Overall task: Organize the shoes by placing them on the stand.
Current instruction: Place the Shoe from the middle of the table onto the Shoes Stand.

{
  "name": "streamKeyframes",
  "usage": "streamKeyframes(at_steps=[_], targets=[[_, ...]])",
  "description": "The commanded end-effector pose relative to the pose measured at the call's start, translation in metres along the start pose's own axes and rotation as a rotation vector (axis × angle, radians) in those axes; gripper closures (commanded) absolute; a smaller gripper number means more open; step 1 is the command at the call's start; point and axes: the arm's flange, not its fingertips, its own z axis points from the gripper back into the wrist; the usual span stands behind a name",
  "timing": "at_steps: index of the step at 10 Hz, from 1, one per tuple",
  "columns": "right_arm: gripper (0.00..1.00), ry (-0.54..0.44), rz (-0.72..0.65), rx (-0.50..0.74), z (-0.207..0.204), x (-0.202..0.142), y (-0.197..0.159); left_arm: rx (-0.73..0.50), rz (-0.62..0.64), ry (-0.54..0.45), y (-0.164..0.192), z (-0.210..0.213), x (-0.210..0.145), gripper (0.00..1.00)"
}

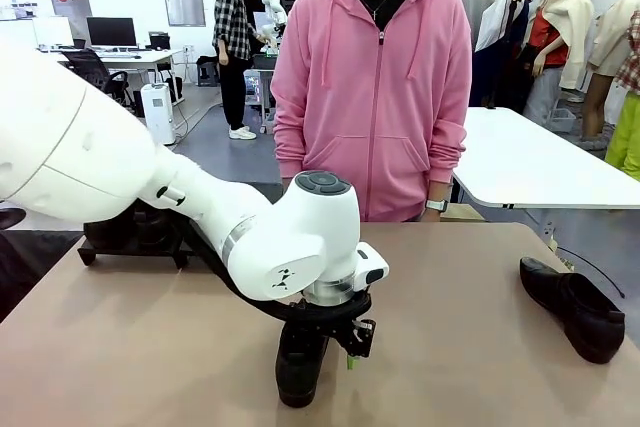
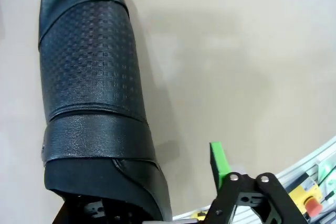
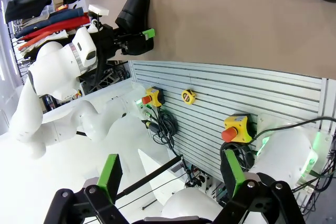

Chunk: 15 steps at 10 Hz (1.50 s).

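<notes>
1. L gripper (image 1: 335, 345): points down over the heel end of a shoe (image 1: 298, 372) lying at the centre of the table (image 1: 450, 277), close to the robot's edge. Jaws stand apart, with no clamp on the shoe yet.
2. L wrist view: one green pad (image 2: 219, 160) sits outside the shoe w/ a clear gap to its side wall. The other finger is low by the heel opening and mostly hidden; inside the collar or behind it, cannot tell.
3. Grip: probably best w/ one finger inside the opening and one outside, pinching the collar wall. Glossy leather likely slips on a shallow bite, so seat the pads deep.
4. Lift: from a heel grip the toe will likely sag. Raise straight up before any swing.
5. Dest.: stand (image 1: 112, 239) is at the far left, partly behind the L arm. What lies on it is hard to tell. Set the sole flat on a free panel area.
6. R gripper (image 3: 170, 182): jaws wide, empty, off the table's near edge. Second shoe (image 1: 575, 309) lies at the right, well apart.
7. Person (image 1: 375, 97) stands at the far edge. Keep the carry path on the robot's side.
</notes>
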Motion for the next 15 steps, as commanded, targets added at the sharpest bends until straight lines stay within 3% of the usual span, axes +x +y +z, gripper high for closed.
streamKeyframes(at_steps=[1, 5, 9, 10, 11, 12, 14, 15], targets=[[0.00, 0.011, 0.027, -0.006, 0.004, -0.001, -0.002, 0.020, 0.031, 0.003, -0.002, 0.001, 0.006, 1.00], [0.00, 0.011, 0.027, -0.006, 0.004, -0.001, -0.002, 0.028, 0.036, -0.019, 0.002, 0.008, 0.002, 1.00], [0.00, 0.011, 0.027, -0.006, 0.004, -0.001, -0.002, 0.063, 0.036, -0.113, 0.031, 0.066, -0.015, 1.00], [0.00, 0.011, 0.027, -0.006, 0.004, -0.001, -0.002, 0.009, -0.055, -0.078, 0.049, 0.099, -0.033, 1.00], [0.00, 0.011, 0.027, -0.006, 0.004, -0.001, -0.002, -0.001, -0.073, -0.108, 0.074, 0.137, -0.059, 1.00], [0.00, 0.011, 0.027, -0.006, 0.004, -0.001, -0.002, 0.029, 0.027, -0.209, 0.111, 0.177, -0.089, 1.00], [0.00, 0.011, 0.027, -0.006, 0.004, -0.001, -0.002, 0.107, 0.233, -0.284, 0.187, 0.214, -0.111, 1.00], [0.00, 0.011, 0.027, -0.006, 0.004, -0.001, -0.002, 0.073, 0.195, -0.240, 0.213, 0.215, -0.115, 1.00]])
